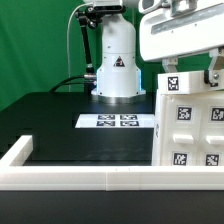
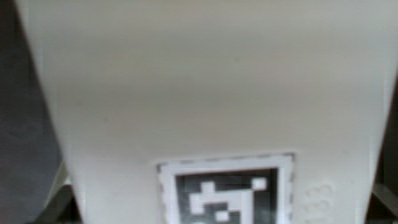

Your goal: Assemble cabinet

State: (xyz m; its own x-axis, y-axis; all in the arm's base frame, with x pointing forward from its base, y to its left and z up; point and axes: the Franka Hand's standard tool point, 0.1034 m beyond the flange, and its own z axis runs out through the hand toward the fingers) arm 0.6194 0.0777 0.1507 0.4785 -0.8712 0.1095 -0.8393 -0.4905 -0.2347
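You're looking at the cabinet (image 1: 188,122) standing upright at the exterior view's right edge of the dark surface (image 1: 60,115), close to the front, several black-and-white tags (image 1: 172,84) facing the camera. The gripper (image 1: 190,62) is sitting right on top of it, arm body (image 1: 180,30) filling the upper right corner; one finger (image 1: 213,68) is showing beside the cabinet's top, and the jaws are clamped on the panel. In the wrist view the top of the white panel between the fingers is filling almost the whole frame, one blurred tag (image 2: 228,190) near its end. The marker board (image 1: 116,121) is lying flat mid-surface toward the back, just in front of the robot base (image 1: 115,60). The white border rail (image 1: 70,178) is running along the front edge and left side.
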